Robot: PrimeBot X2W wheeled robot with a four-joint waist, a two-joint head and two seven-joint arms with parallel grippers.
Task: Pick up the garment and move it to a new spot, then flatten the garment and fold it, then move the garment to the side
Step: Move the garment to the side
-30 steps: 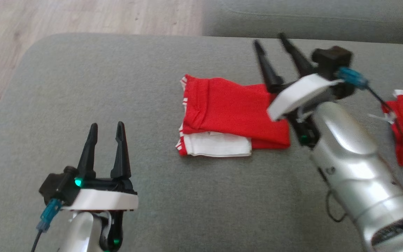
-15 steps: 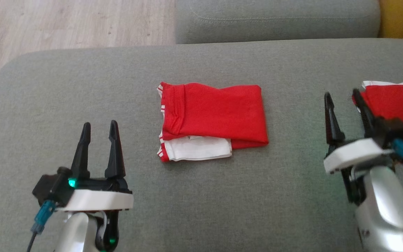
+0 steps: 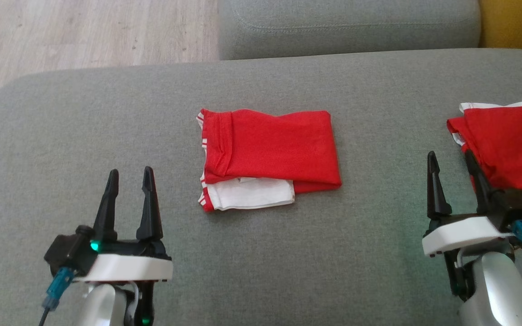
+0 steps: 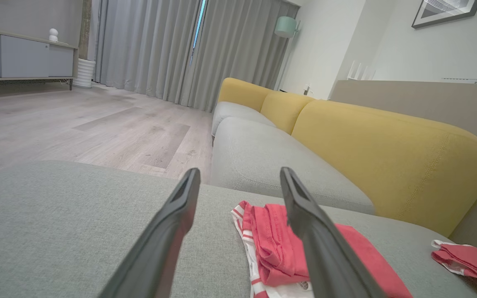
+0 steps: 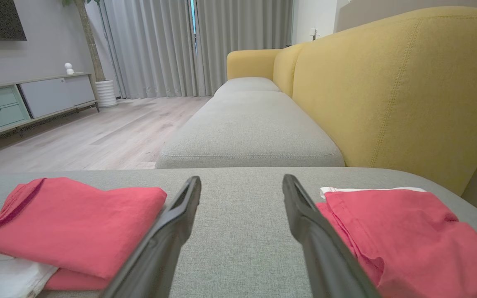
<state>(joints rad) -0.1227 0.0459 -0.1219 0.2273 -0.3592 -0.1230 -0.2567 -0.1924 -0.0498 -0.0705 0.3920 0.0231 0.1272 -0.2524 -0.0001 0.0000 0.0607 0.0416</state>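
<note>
The folded garment (image 3: 268,154) lies in the middle of the cushion (image 3: 107,113), left gripper (image 3: 130,171) and right gripper (image 3: 450,154) both spread and empty, the left one by its front left and the right one by the second red garment — pinching only the top layer would likely pull the fold open.

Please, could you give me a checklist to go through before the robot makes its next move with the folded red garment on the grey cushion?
1. The folded garment lies flat on the grey cushion: ok.
2. Fold edges are aligned: not ok. A white layer sticks out past the red at the near edge.
3. The left gripper is open and holds nothing: ok.
4. The right gripper is open and holds nothing: ok.
5. The right gripper is apart from the second red garment: cannot tell. One finger overlaps its edge in the head view.
6. There is bare cushion to the robot's left of the folded garment: ok.
</note>
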